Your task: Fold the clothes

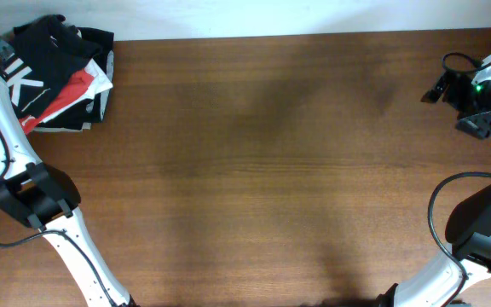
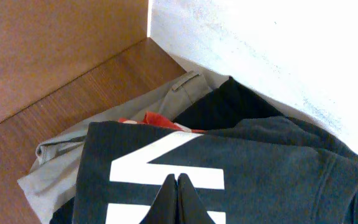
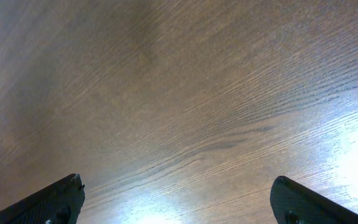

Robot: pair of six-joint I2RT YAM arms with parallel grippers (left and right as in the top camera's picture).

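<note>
The clothes, a black T-shirt (image 2: 278, 168) with a white stroke-like logo (image 2: 166, 169), lie on top of a pile at the table's far left corner (image 1: 58, 51). In the left wrist view my left gripper (image 2: 178, 178) is shut, its tips pressed together right over the white logo. No fabric shows between them. My right gripper (image 3: 176, 180) is wide open over bare wood at the far right of the table (image 1: 457, 107), holding nothing.
Under the black T-shirt lie a red garment (image 2: 160, 121), a beige garment (image 2: 58, 158) and another black piece (image 2: 229, 102). A white wall (image 2: 278, 50) stands right behind the pile. The brown wooden table (image 1: 271, 170) stretches between the two arms.
</note>
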